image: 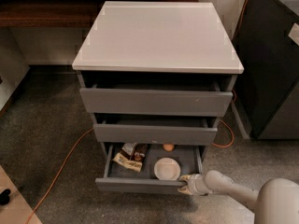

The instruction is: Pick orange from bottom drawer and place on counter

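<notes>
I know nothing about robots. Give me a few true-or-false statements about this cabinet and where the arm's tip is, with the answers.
1. The bottom drawer stands open. True.
2. The orange lies on the counter. False: it lies at the back of the bottom drawer.
3. The white bowl sits in the bottom drawer, nearer the front than the orange. True.
4. The end effector hangs above the counter. False: it is low down, at the right end of the bottom drawer's front edge.
5. The snack bag lies in the middle drawer. False: it lies in the bottom drawer, beside the bowl.
</notes>
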Controlling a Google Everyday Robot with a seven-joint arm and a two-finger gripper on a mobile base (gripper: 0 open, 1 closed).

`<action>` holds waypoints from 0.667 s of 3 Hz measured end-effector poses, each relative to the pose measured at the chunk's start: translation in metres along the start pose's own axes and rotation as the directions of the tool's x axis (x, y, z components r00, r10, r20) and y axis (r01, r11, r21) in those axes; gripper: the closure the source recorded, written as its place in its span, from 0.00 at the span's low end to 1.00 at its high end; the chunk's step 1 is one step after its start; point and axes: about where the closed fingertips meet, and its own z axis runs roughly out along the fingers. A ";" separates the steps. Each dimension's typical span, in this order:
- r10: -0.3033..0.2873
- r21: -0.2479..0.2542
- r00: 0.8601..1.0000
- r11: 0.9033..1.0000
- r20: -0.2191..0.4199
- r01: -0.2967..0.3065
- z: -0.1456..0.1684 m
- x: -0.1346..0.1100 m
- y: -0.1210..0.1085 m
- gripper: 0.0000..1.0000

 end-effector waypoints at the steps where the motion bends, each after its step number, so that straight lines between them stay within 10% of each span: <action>1: 0.000 0.000 1.000 1.000 0.000 0.000 -0.003 -0.002 -0.001 1.00; 2: 0.000 0.000 1.000 1.000 0.000 0.000 -0.003 -0.002 -0.001 1.00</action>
